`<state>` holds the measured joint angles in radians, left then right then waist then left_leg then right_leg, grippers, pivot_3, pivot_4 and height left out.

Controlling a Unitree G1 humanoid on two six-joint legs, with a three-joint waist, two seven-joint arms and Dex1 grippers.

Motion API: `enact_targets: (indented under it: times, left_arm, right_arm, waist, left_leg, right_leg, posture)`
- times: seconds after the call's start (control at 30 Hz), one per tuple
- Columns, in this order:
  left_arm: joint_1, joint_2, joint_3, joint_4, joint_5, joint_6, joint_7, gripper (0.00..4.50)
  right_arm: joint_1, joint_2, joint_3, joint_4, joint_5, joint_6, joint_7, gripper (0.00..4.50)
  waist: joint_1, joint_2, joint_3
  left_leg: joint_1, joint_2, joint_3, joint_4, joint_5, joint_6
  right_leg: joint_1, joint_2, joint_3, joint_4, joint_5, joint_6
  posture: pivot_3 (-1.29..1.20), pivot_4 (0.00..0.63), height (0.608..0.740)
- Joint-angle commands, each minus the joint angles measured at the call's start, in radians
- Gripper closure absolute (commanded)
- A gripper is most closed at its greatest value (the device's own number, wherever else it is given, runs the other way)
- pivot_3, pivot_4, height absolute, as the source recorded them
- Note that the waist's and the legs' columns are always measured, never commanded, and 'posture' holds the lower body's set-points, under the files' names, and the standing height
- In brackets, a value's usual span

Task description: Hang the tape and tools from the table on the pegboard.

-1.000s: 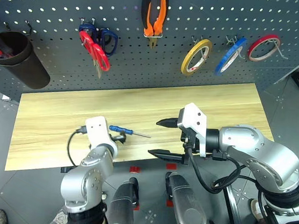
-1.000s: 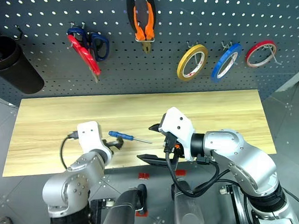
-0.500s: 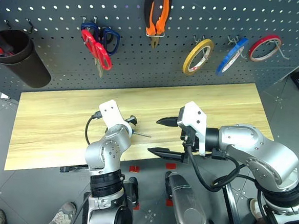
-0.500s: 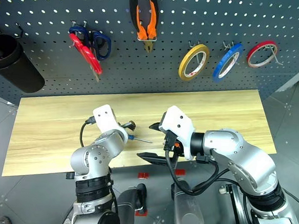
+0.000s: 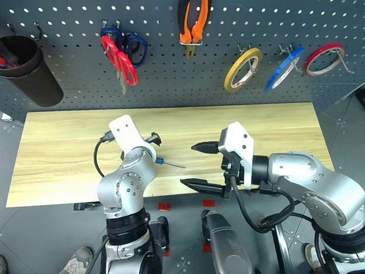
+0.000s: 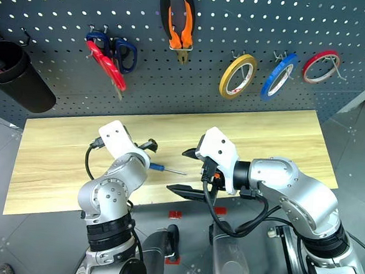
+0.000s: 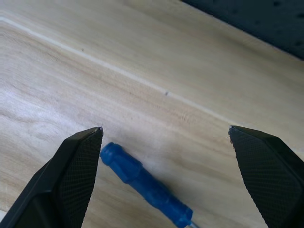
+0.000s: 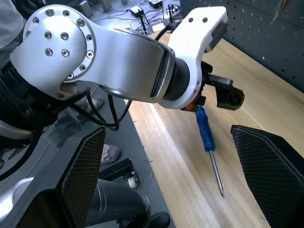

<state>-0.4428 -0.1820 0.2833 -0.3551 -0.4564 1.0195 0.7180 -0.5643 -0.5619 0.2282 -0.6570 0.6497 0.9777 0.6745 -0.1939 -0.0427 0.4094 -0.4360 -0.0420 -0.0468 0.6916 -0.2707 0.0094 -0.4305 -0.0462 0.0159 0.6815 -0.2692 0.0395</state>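
Your left claw (image 7: 164,137) hangs wide open and empty over the table (image 5: 63,147), its 2 black fingers (image 7: 78,161) spread to either side of the blue screwdriver (image 7: 145,187), which lies flat on the wood just below and between them, untouched. One finger's tip sits close beside the butt of the blue handle; the other stands well clear on the far side. In the head views the same claw (image 6: 145,145) points forward and down at the screwdriver (image 6: 163,168), whose thin metal shaft runs away from it toward your right arm.

Your right claw (image 5: 199,166) is also spread wide and holds nothing, poised level above the table's near edge, just past the shaft's tip.

Beyond the claws, the pegboard (image 5: 65,16) already carries the red scissors (image 5: 120,60), the orange pliers (image 5: 192,18) and the yellow tape (image 5: 241,69), alongside blue scissors, a blue roll and a red roll. So 3 of the 4 items look done, and the step in hand is picking up the last one.

The next move calls for lowering the left claw so the handle sits squarely between the fingers, then closing on the handle rather than the slim shaft. The tool lies flat, so expect the fingertips to brush the wood.
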Motion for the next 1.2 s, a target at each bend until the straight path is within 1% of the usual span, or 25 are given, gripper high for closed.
enact_targets:
  times: [0.03,0.2,0.3,0.43,0.57,0.67,0.83,0.93,1.03,1.2]
  left_arm:
    - [0.124,-0.275,0.043,-0.002,-0.067,-0.047,0.055,0.02]
    - [0.123,-0.280,0.076,0.074,-0.152,-0.116,0.126,0.02]
    - [0.112,-0.261,0.067,0.119,-0.195,-0.152,0.151,0.02]
    - [0.098,-0.239,0.050,0.177,-0.251,-0.172,0.181,0.02]
    - [0.118,-0.219,0.034,0.215,-0.293,-0.169,0.208,0.02]
    - [0.109,-0.199,0.033,0.261,-0.311,-0.181,0.206,0.02]
    - [0.063,-0.135,0.037,0.341,-0.318,-0.208,0.173,0.02]
    - [0.043,-0.101,0.052,0.376,-0.339,-0.182,0.158,0.62]
    - [0.037,-0.084,0.057,0.387,-0.350,-0.152,0.148,1.53]
    - [0.020,0.039,0.079,0.398,-0.359,-0.035,0.074,3.05]
  right_arm:
    - [-0.002,0.009,-0.022,-0.018,0.039,0.010,0.004,0.00]
    - [-0.013,0.050,-0.083,-0.017,0.166,0.086,-0.009,0.00]
    - [-0.017,0.057,-0.100,-0.022,0.221,0.128,-0.017,0.00]
    - [-0.015,0.050,-0.093,-0.031,0.233,0.138,-0.032,0.00]
    - [-0.019,0.054,-0.089,-0.029,0.233,0.138,-0.046,0.00]
    - [-0.022,0.056,-0.091,-0.026,0.232,0.138,-0.058,0.00]
    - [-0.024,0.056,-0.096,-0.019,0.231,0.137,-0.073,0.00]
    - [-0.033,0.058,-0.106,-0.007,0.233,0.140,-0.082,0.00]
    - [-0.037,0.059,-0.114,0.001,0.241,0.143,-0.088,0.00]
    - [-0.057,0.063,-0.144,0.026,0.282,0.165,-0.100,0.00]
  waist:
    - [0.000,0.000,0.000]
    - [0.000,0.000,0.000]
    - [0.000,0.000,0.000]
    - [0.000,0.000,0.000]
    - [0.000,0.000,0.000]
    - [0.000,0.000,0.000]
    - [0.000,0.001,0.000]
    - [0.002,0.003,-0.001]
    - [0.004,0.007,-0.004]
    - [0.004,0.010,-0.006]
  left_leg:
    - [0.000,0.000,0.000,0.000,0.000,0.000]
    - [0.000,0.000,0.000,0.000,0.000,0.000]
    - [0.000,0.000,0.000,0.000,0.000,0.000]
    - [0.000,0.000,0.000,0.001,0.000,0.000]
    - [0.000,0.000,0.000,0.001,0.000,0.000]
    - [0.000,0.000,0.000,0.001,0.000,0.000]
    - [0.001,0.000,0.000,0.001,0.000,0.000]
    - [0.003,0.000,-0.001,0.001,0.000,0.000]
    - [0.004,-0.001,-0.001,0.001,0.000,0.001]
    - [0.004,-0.001,-0.001,0.001,0.000,0.001]
  right_leg:
    - [0.000,0.000,0.000,0.000,0.000,0.000]
    - [0.000,0.000,0.000,0.000,0.000,0.000]
    - [0.000,0.000,0.000,0.000,0.000,0.000]
    - [0.000,0.000,0.000,0.000,0.000,0.000]
    - [0.000,0.000,0.000,0.000,0.000,0.000]
    - [0.000,0.000,0.000,0.000,0.000,0.000]
    - [0.001,0.000,0.000,0.000,0.000,0.000]
    - [0.005,0.000,-0.001,-0.001,0.000,0.000]
    - [0.006,0.000,-0.001,-0.002,0.000,0.001]
    - [0.007,0.000,-0.001,-0.002,0.000,0.001]
  posture:
    - [-0.40,0.446,0.740]
    - [-0.41,0.446,0.740]
    - [-0.41,0.446,0.740]
    - [-0.41,0.445,0.740]
    - [-0.41,0.444,0.740]
    - [-0.41,0.444,0.740]
    - [-0.42,0.438,0.740]
    - [-0.42,0.433,0.740]
    - [-0.43,0.429,0.740]
    - [-0.43,0.415,0.740]
